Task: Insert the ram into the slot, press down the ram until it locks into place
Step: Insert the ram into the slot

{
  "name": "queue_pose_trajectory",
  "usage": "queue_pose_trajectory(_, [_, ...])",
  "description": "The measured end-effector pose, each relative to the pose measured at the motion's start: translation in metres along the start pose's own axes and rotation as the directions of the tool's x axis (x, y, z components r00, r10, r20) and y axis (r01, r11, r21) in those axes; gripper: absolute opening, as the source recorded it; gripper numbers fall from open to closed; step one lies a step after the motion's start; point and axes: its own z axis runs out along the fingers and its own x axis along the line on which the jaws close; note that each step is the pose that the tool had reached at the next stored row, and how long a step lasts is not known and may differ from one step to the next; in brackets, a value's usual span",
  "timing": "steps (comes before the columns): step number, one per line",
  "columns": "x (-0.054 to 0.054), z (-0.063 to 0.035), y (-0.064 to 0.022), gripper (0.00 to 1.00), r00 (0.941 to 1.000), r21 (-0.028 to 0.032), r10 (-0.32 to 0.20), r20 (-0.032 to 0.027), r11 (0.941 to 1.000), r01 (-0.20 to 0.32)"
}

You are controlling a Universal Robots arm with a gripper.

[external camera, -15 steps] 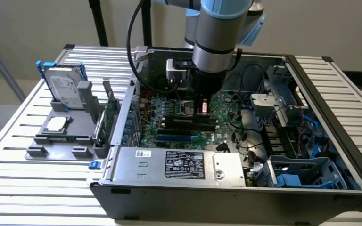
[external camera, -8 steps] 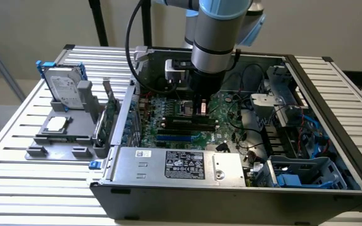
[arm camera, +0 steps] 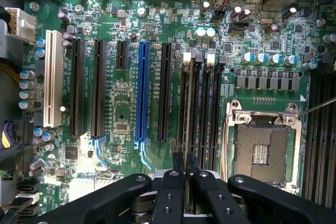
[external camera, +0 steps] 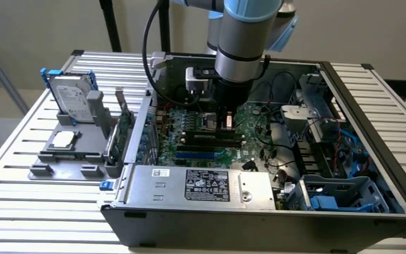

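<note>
My gripper (arm camera: 185, 157) hangs low over the green motherboard (arm camera: 126, 103). Its black fingers (arm camera: 177, 165) are shut on the ram (arm camera: 187, 116), which I see edge-on as a thin strip running away from the fingertips. The ram lies along the first slot (arm camera: 185, 85), the one with a white end clip, among several parallel black sockets (arm camera: 206, 108). I cannot tell whether it is fully seated. In the exterior view the gripper (external camera: 224, 125) stands upright inside the open computer case, just above the slot row (external camera: 210, 139).
The silver CPU socket (arm camera: 262, 148) lies close beside the slots, and the blue slot (arm camera: 142, 93) on their other side. The case walls (external camera: 372, 137), the power supply (external camera: 196, 185) and cables hem in the board. A hard drive (external camera: 72, 100) and an upright green card (external camera: 122, 132) stand outside the case.
</note>
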Motion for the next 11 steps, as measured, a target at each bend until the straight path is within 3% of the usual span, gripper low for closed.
queue_pose_trajectory(11, [0.0001,0.0031,-0.0004,0.13,1.0000,-0.0001,0.001,-0.0001,1.0000,-0.001])
